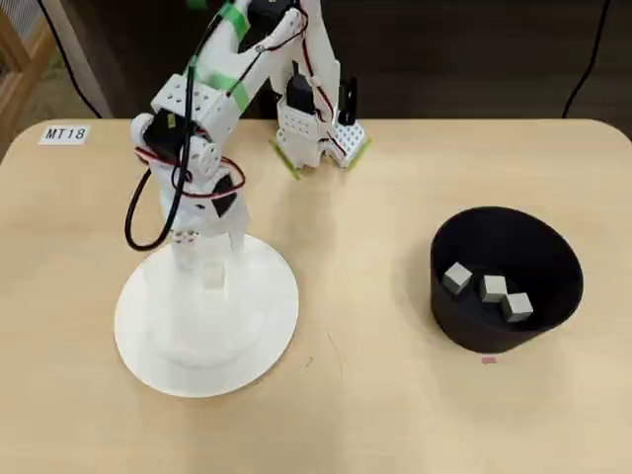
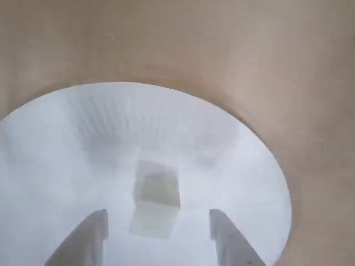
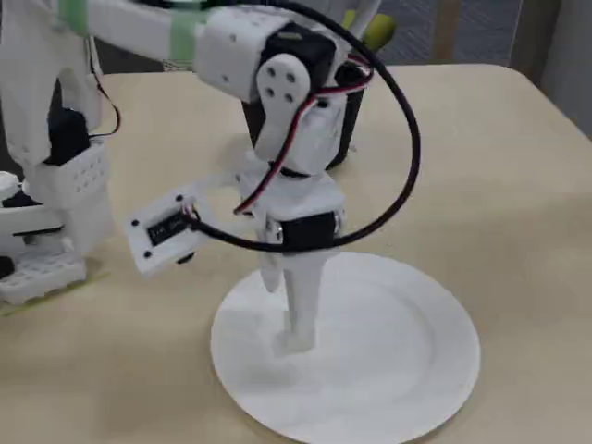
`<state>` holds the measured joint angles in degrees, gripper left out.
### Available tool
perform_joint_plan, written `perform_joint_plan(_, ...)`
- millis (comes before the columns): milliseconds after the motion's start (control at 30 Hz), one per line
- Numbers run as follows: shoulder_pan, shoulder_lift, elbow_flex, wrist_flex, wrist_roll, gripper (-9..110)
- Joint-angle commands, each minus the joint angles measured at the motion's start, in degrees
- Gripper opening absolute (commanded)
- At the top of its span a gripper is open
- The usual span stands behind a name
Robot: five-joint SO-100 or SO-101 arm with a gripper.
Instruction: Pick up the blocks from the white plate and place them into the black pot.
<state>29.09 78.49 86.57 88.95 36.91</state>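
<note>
Spread wide and holding nothing, the tool [image 2: 158,235] straddles 1 block [image 2: 157,195] on the white plate [image 2: 66,144] — lower squarely, then close; 3 blocks [image 1: 489,290] already sit in the black pot [image 1: 553,259].

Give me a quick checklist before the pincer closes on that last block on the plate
1. Pincer open: ok.
2. Block between the fingers: ok, roughly centred in the wrist view.
3. Fingertips down at plate level: cannot tell, though the fixed view suggests close.
4. Plate otherwise bare: ok.
5. Pot has room: ok, three blocks inside.
6. Way to the pot free: ok.
</note>
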Motion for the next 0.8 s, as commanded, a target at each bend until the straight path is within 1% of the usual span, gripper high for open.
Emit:
perform_joint_plan(0, 0.0, -0.1, -2.6, -1.9, -0.5, 26)
perform_joint_plan(200, -0.2, -1.6, -2.6, -5.0, 0.3, 24)
perform_joint_plan(300, -0.2, -2.4, -2.6, -6.0, 0.8, 21)
perform_joint_plan(400, -0.2, -3.0, -2.6, -6.8, 1.5, 15)
perform_joint_plan(533, -0.2, -4.0, -2.9, -7.5, 1.8, -2)
perform_joint_plan(767, -0.2, -3.7, -4.3, -11.1, -2.5, -2)
